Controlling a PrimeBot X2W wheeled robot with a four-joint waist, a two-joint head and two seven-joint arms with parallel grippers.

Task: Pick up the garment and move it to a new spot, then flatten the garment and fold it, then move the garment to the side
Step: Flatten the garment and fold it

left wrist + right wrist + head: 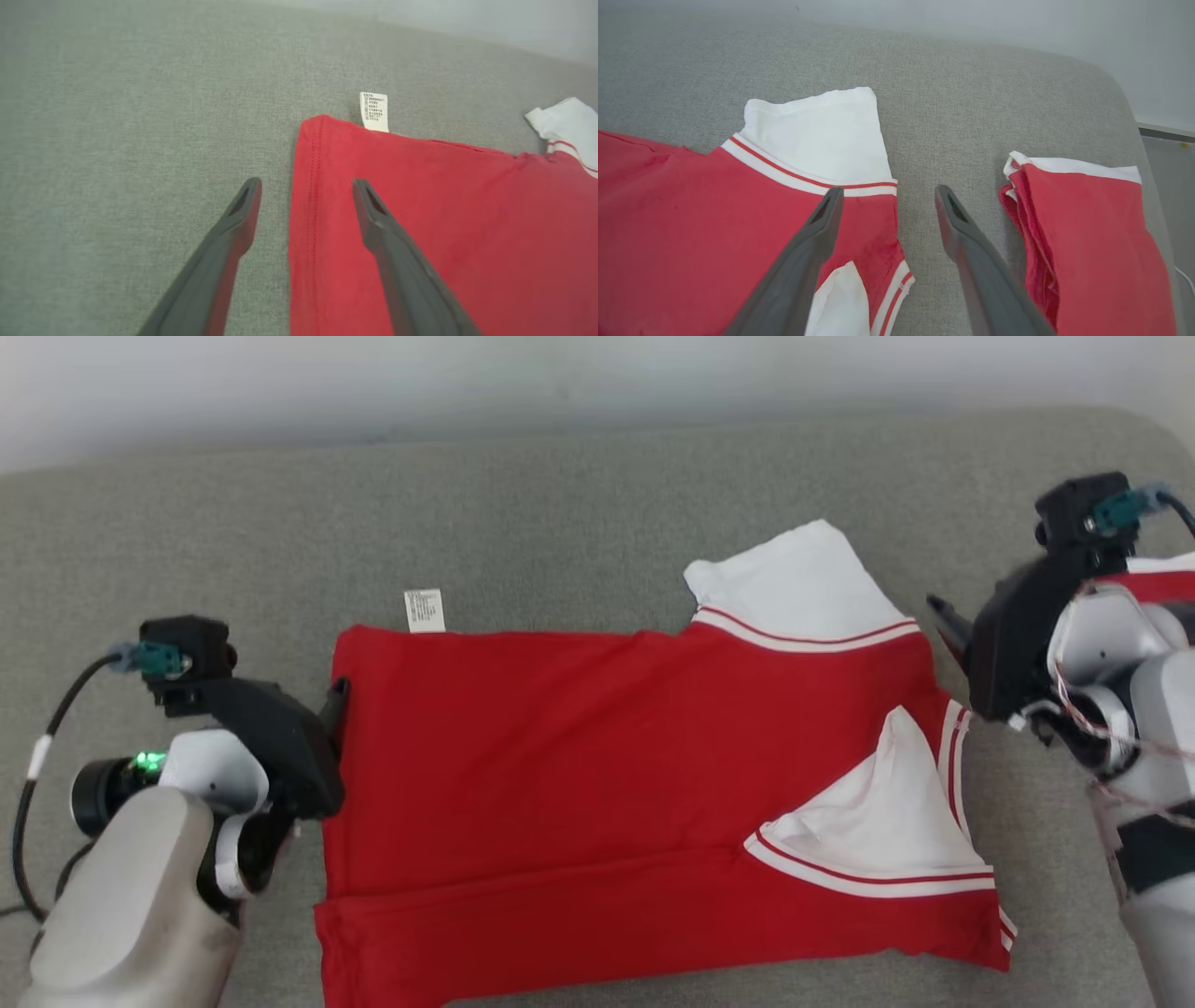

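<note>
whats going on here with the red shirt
A two-armed robot is partway through folding a red and white garment on a grey cushion. The garment lies flat, with its near strip folded over. The left claw and the right claw are both open, one at each end of the garment, holding nothing. A second red garment lies apart, off to the right.

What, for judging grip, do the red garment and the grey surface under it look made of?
Red garment: probably cotton-like knit, matte; it lies limp, with a stitched hem. Grey surface: woven upholstery fabric, matte; a coarse weave shows, likely padded.
</note>
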